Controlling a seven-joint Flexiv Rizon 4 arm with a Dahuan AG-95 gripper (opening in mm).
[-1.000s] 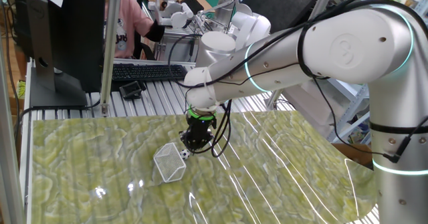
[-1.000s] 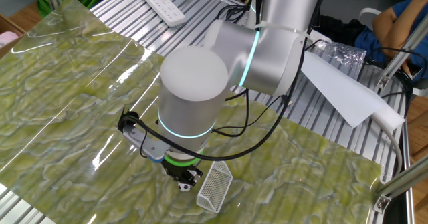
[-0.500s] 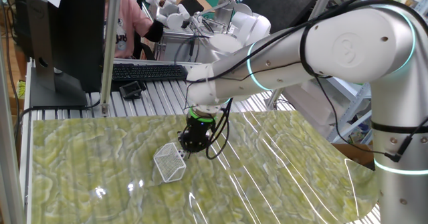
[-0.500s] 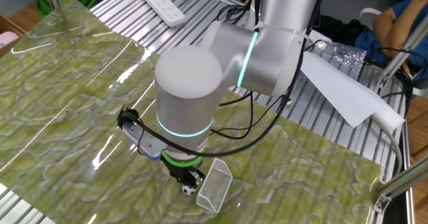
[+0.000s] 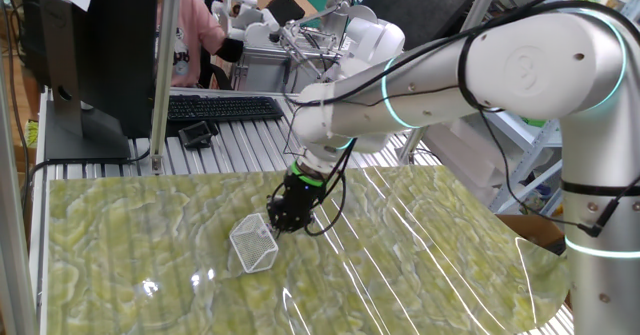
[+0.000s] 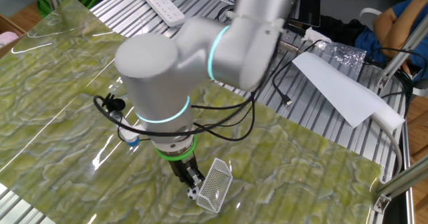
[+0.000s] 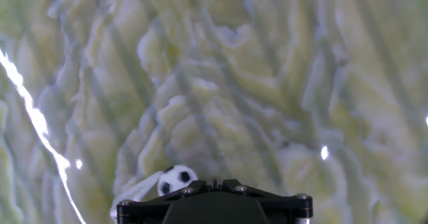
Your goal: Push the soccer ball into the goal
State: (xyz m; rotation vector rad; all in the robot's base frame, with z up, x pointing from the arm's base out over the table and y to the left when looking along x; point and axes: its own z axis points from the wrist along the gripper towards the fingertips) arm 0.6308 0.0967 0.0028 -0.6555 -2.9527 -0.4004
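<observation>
The soccer ball (image 7: pixel 175 180), tiny and white with black patches, lies on the green mat just ahead and left of my gripper (image 7: pixel 212 182). The jaws look shut and hold nothing. A white piece of the goal frame (image 7: pixel 132 190) shows right beside the ball. In the other fixed view the ball (image 6: pixel 192 194) sits at the mouth of the goal (image 6: pixel 217 184), with my gripper (image 6: pixel 190 181) right above and behind it. In one fixed view my gripper (image 5: pixel 285 218) stands at the upper right corner of the goal (image 5: pixel 253 245), and I cannot make out the ball there.
A green marbled mat (image 5: pixel 120 235) covers the table. Behind it are a keyboard (image 5: pixel 222 106), a monitor (image 5: pixel 75 45) and a person. A white paper sheet (image 6: pixel 341 90) and a power strip (image 6: pixel 164 5) lie on the slatted metal surface.
The arm has swung and the wrist has tilted. My gripper has moved slightly toward the goal, and the ball has rolled with it up to the goal's mouth.
</observation>
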